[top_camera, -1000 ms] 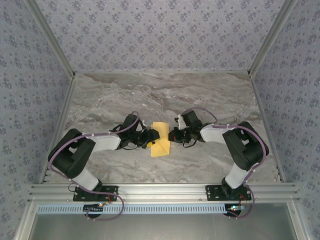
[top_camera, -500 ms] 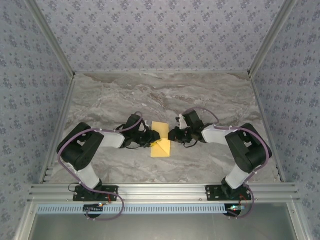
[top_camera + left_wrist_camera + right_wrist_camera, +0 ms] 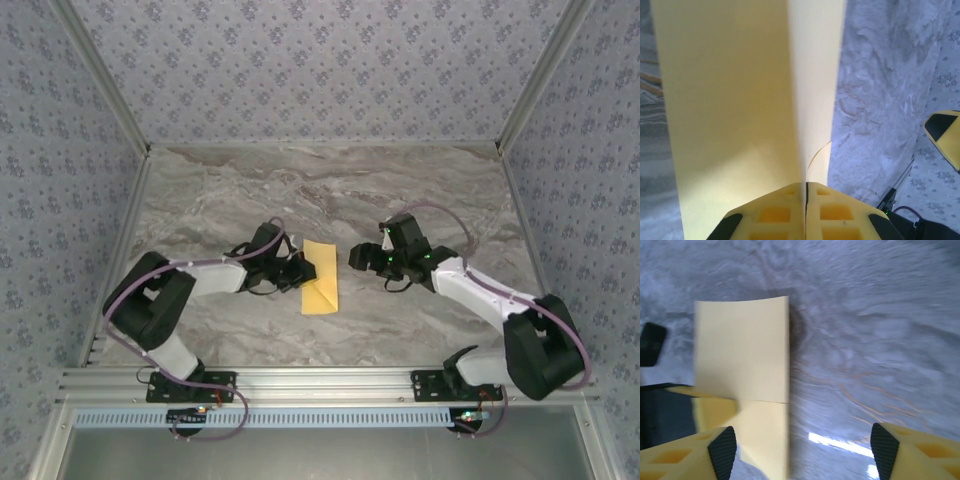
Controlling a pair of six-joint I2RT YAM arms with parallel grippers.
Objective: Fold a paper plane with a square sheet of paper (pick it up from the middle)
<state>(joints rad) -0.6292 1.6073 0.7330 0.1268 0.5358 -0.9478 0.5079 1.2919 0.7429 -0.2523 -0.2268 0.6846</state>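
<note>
**Left fingers clamped on the paper, right fingers open and backed away**

In the left wrist view the paper (image 3: 740,100) runs off the top edge, so its far end is cut off, and the bottom edge cuts off the left fingers (image 3: 775,217). A yellow-and-black tip at the right edge of that view is only partly in frame. In the right wrist view the far table (image 3: 880,300) is blurred, the paper's (image 3: 742,350) near end runs off the bottom edge, and a yellow wedge on its left side is hard to identify. From above, the dark left fingers (image 3: 303,270) are too small to show the grip itself.

A second ago the right fingers (image 3: 358,258) were closed at the paper's (image 3: 320,277) right edge. They have since drawn back to the right and spread wide. The left fingers have closed. The right arm's elbow has swung low and outward, towards the table's near right corner.

The left fingers are pressed together on the paper's near edge, and the folded strip stretches straight ahead of them, a crease running up from where they meet. The right fingers (image 3: 690,460) stand wide apart and hold nothing. The paper lies ahead of them and to their left, flat on the table (image 3: 330,190) apart from a slight curl at its far end. The left arm reaches inward, low over the table.
</note>
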